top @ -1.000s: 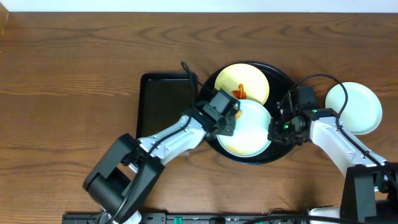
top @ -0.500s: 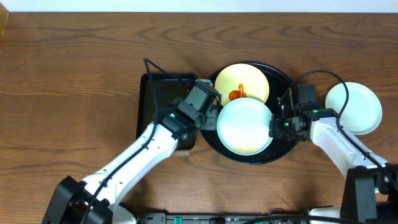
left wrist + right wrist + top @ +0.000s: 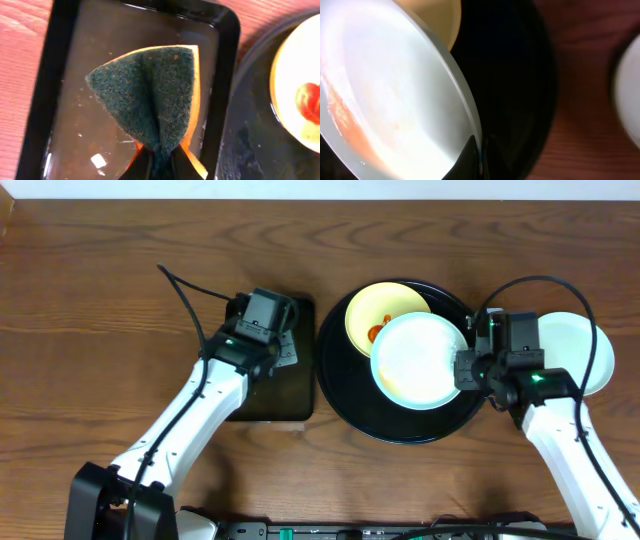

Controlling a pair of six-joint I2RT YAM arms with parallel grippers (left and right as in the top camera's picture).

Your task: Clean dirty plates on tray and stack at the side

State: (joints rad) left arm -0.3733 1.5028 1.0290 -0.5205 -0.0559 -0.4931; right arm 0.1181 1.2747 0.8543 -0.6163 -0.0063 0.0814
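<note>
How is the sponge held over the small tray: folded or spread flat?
Folded. The left end effector pinches the sponge at one end, and its green face shows a crease down the middle.

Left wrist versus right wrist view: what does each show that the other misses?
Only left wrist: a green-and-orange sponge pinched by the left gripper over the rectangular black tray, and red sauce on the yellow plate. Only right wrist: the right gripper clamping the rim of a mint plate, orange smear inside. Both: the round black tray and yellow plate.
</note>
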